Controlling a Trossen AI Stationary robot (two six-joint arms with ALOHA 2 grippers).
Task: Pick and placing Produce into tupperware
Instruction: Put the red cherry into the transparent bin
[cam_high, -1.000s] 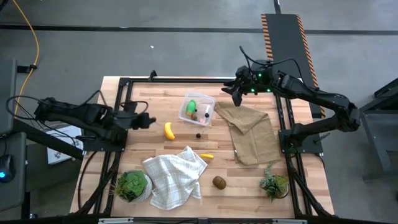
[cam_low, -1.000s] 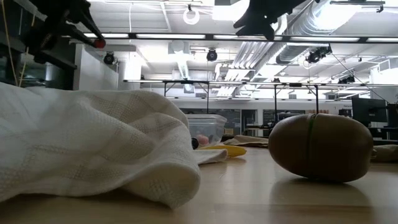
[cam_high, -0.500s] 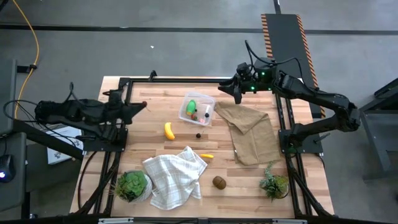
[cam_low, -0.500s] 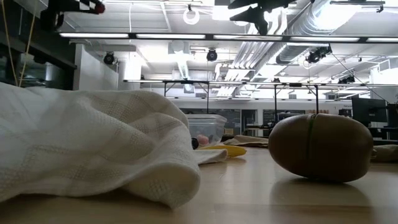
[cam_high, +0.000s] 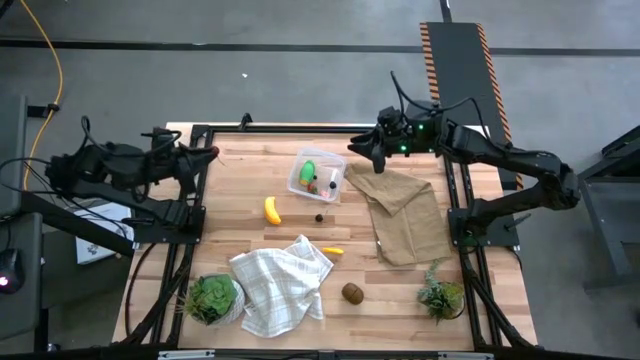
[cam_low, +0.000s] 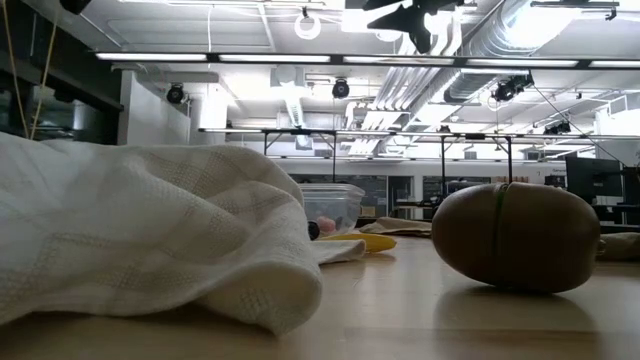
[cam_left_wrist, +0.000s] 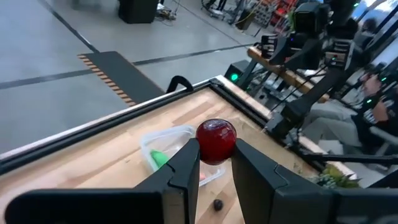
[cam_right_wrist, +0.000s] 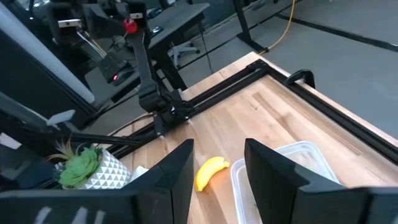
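Up at the far-left corner of the wooden bench (cam_high: 250, 190), your left hand (cam_left_wrist: 214, 163) pinches a small glossy red berry (cam_left_wrist: 216, 139) well short of the clear square plastic tupperware (cam_high: 318, 172); loosen early and it rolls away. Your right hand (cam_right_wrist: 217, 163) hovers spread and empty beyond the tupperware's far-right corner.

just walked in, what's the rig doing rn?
Sorting toy produce into the tupperware. The left gripper holds a red berry pinched between its fingers, raised over the table's far left corner. The right gripper hangs open and empty above the table beside the tupperware, which already holds a green piece. The banana, a small yellow piece, a dark berry and the kiwi lie on the table.
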